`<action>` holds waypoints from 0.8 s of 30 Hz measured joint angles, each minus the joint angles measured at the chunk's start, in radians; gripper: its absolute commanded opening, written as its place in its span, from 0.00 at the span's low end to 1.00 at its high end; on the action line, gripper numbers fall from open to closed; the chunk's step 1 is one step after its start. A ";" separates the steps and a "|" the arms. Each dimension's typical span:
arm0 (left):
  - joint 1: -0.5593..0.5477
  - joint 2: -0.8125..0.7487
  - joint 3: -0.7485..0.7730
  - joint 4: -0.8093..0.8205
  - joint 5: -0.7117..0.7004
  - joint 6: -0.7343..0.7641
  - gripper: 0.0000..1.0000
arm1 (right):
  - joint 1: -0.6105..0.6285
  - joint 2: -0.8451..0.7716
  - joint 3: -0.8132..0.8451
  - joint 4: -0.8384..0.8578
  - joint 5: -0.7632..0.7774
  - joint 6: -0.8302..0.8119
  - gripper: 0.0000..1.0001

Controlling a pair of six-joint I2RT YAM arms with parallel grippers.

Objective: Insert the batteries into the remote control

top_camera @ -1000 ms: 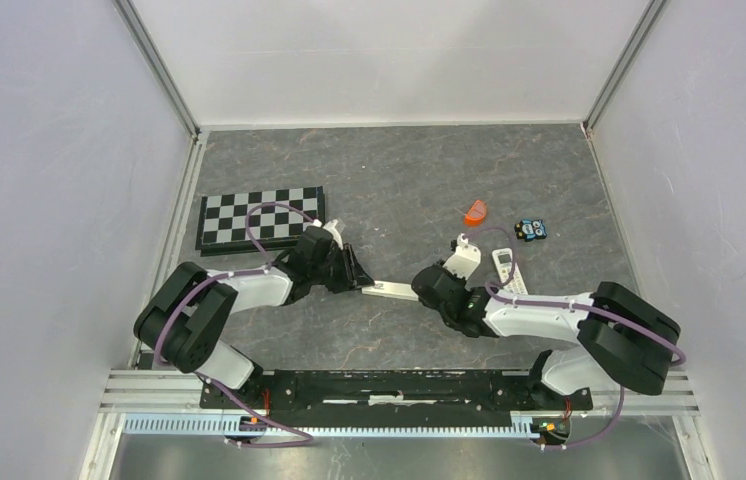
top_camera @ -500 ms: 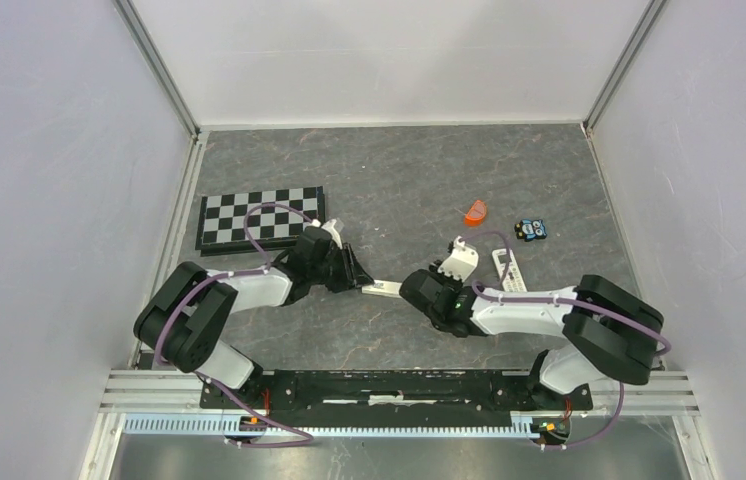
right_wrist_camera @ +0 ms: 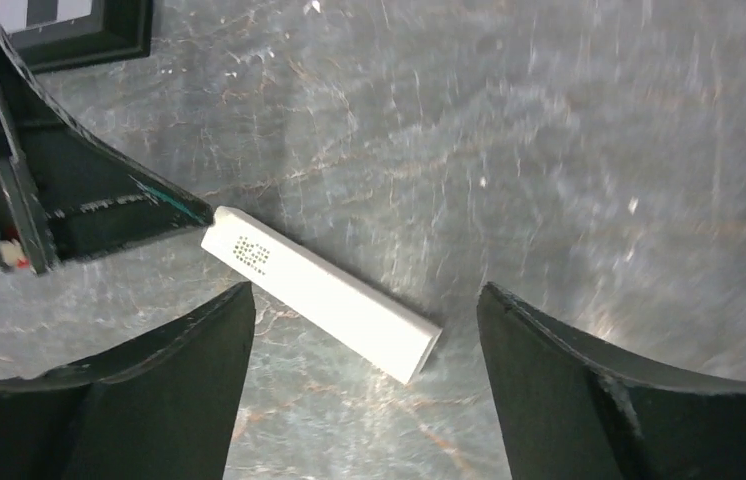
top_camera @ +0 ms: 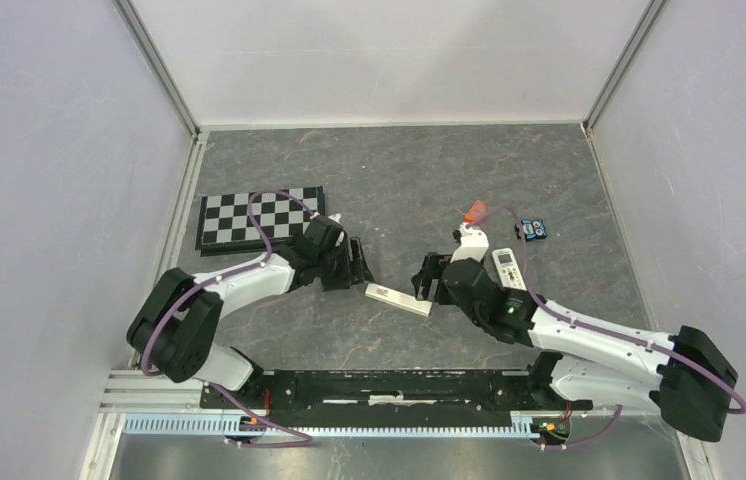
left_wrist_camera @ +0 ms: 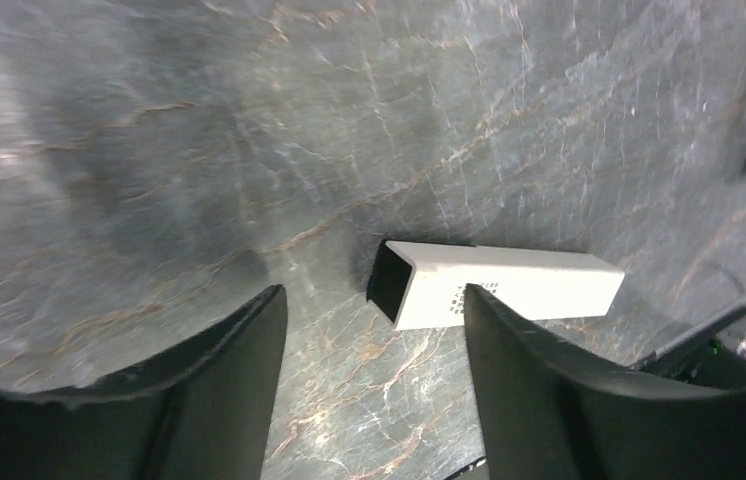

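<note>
The white box (top_camera: 397, 298), perhaps a battery sleeve, now lies free mid-surface, with left pincer (top_camera: 358, 265) and right pincer (top_camera: 427, 279) both released, so loading waits.

We see a left arm (top_camera: 249, 283) and a right arm (top_camera: 599, 338), both of white links joined by bulky black housings, with purple cables (top_camera: 261, 212) looping alongside. The left end effector (left_wrist_camera: 371, 300) and right end effector (right_wrist_camera: 366, 290) carry broad, curved, matte black fingers (left_wrist_camera: 549, 380). A green light (top_camera: 511, 308) marks the right arm.
</note>
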 measured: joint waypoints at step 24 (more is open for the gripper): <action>0.045 -0.504 0.140 -0.420 -0.372 0.076 1.00 | -0.041 0.466 0.287 -0.041 -0.507 -0.957 0.50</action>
